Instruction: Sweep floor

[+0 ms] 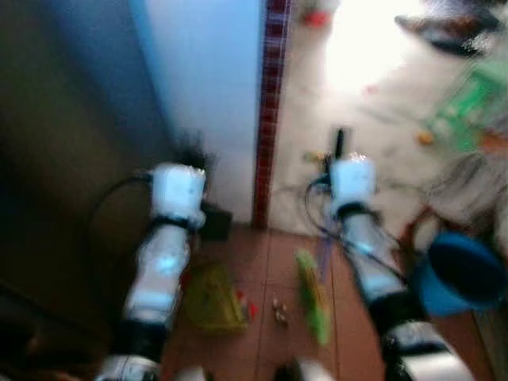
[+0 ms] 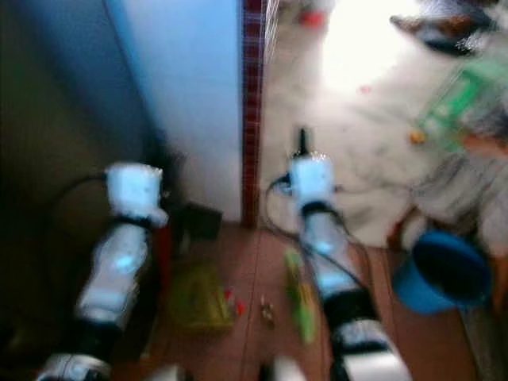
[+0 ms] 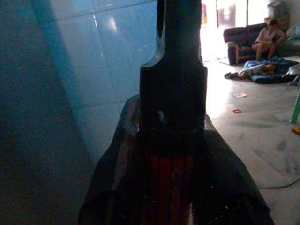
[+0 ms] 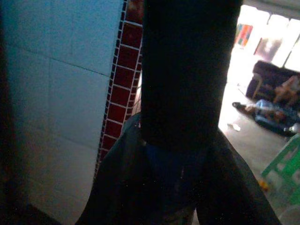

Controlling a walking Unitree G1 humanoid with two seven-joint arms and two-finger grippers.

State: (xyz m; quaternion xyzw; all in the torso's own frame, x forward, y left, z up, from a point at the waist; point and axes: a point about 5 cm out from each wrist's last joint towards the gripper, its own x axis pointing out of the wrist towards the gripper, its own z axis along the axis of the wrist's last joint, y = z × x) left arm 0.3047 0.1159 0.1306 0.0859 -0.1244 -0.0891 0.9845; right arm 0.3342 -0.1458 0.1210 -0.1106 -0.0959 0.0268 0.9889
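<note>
Clearly the head views are smeared by motion, so detail is thin. Farthest left, the left gripper reaches toward the pale tiled wall. In its wrist view the jaws look pressed onto a red ribbed handle, which I judge to belong to the yellow dustpan hanging low over the brown tiles beside that arm. Just right of the dustpan lie a few small scraps. Next comes the broom: its green head sits near the floor between the arms, long axis running away from the robot toward the red brick strip, with a thin blue handle rising toward the right arm. The right gripper points out at the bright floor beyond. Its wrist view is dim, but the jaws seem to pinch something dark blue, probably that handle. A blue bucket stands at the far right. To sweep well, the robot should settle first, turn the broom head broadside to the scraps, draw them toward the dustpan, keep the pan's lip flat on the tiles, and avoid the bucket.
</note>
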